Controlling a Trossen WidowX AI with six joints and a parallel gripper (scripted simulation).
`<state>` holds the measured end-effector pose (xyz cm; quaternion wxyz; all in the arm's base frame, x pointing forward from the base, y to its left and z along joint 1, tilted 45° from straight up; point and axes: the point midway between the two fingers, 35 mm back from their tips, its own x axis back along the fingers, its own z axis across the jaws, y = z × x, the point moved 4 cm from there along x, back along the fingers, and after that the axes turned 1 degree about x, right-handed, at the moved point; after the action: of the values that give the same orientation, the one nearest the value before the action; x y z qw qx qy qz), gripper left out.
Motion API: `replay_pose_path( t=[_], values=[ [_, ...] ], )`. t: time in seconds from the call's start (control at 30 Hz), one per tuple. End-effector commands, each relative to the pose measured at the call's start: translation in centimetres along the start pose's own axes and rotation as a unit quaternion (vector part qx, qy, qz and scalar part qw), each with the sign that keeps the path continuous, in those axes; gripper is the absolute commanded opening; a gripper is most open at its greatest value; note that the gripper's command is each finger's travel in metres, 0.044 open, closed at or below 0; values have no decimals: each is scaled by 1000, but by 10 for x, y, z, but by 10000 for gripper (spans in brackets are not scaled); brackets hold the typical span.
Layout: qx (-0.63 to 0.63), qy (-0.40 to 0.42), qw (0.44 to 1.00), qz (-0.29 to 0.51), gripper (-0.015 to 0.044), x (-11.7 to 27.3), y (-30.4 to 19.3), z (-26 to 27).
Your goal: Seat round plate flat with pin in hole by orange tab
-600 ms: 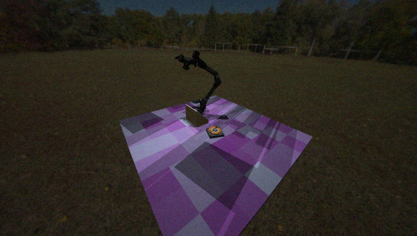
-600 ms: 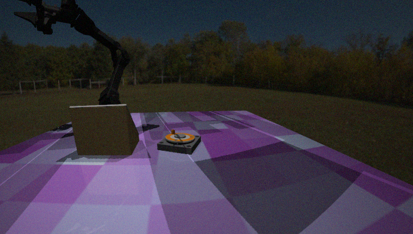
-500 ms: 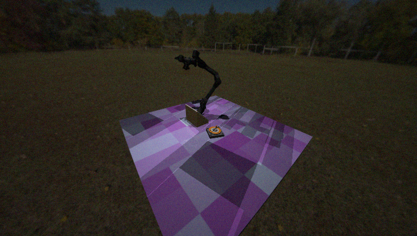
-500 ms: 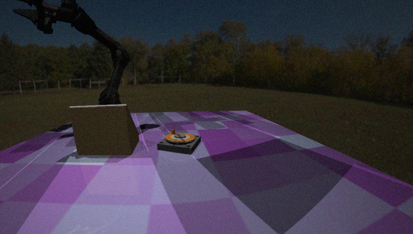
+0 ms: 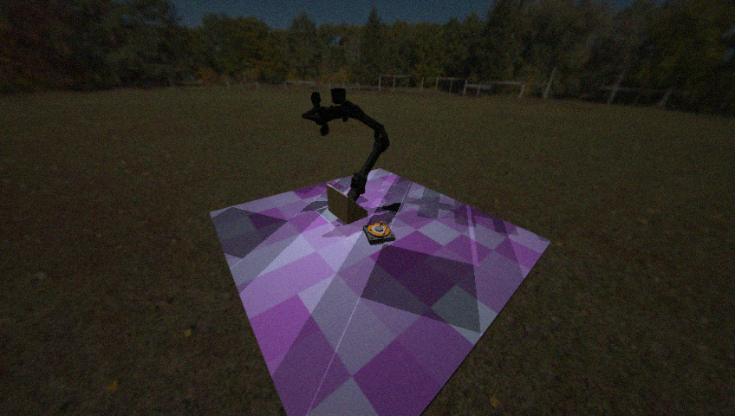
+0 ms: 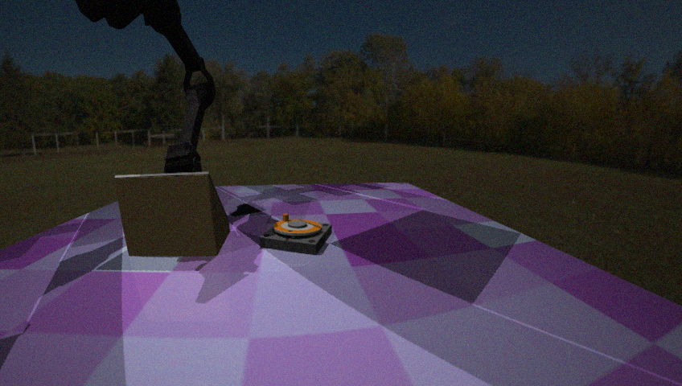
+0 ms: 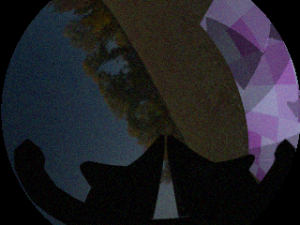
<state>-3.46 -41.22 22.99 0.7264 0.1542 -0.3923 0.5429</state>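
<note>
The round orange and white plate [image 5: 372, 233] [image 6: 313, 226] sits around the grey post [image 5: 379, 228] [image 6: 297, 223] on the dark square base [image 5: 380, 240] [image 6: 292, 245]. Its upright orange tab [image 5: 381, 224] [image 6: 285, 217] is on the far side in the top view and at the back left in the exterior view. The plate's edge stands above the base in the exterior view; any small tilt is hard to tell. The pin and the hole by the tab cannot be made out. My gripper [image 5: 302, 115] [image 7: 165, 139] is shut and empty, high above the table and away from the plate.
A brown wedge-shaped block [image 5: 342, 204] [image 6: 167, 215] stands beside the base, between it and the arm's foot in the top view. The patterned purple and grey table top [image 5: 350, 329] [image 6: 306, 354] ends at straight edges, with grass beyond.
</note>
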Motion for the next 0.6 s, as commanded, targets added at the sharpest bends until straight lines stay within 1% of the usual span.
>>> replay_pose_path(
  t=[0.0,0.07,0.17,0.2,0.23,0.27,0.37,0.43,0.47,0.5,0.53,0.57],
  values=[
    [136,-57,988,46,0,-6,-35,-36],
    [266,-104,953,98,0,-7,-67,-75],
    [408,-148,886,165,0,-2,-98,-122],
    [417,-151,880,170,0,-2,-100,-125],
    [445,-159,862,185,0,0,-106,-135],
    [490,-170,829,210,0,4,-115,-152],
    [630,-198,688,301,0,22,-140,-214],
    [688,-205,604,347,0,34,-148,-245],
    [693,-206,594,352,0,35,-149,-249],
    [709,-207,565,367,0,39,-151,-259],
    [733,-207,516,392,0,47,-153,-275],
    [758,-207,454,421,0,57,-155,-295]
  ],
)
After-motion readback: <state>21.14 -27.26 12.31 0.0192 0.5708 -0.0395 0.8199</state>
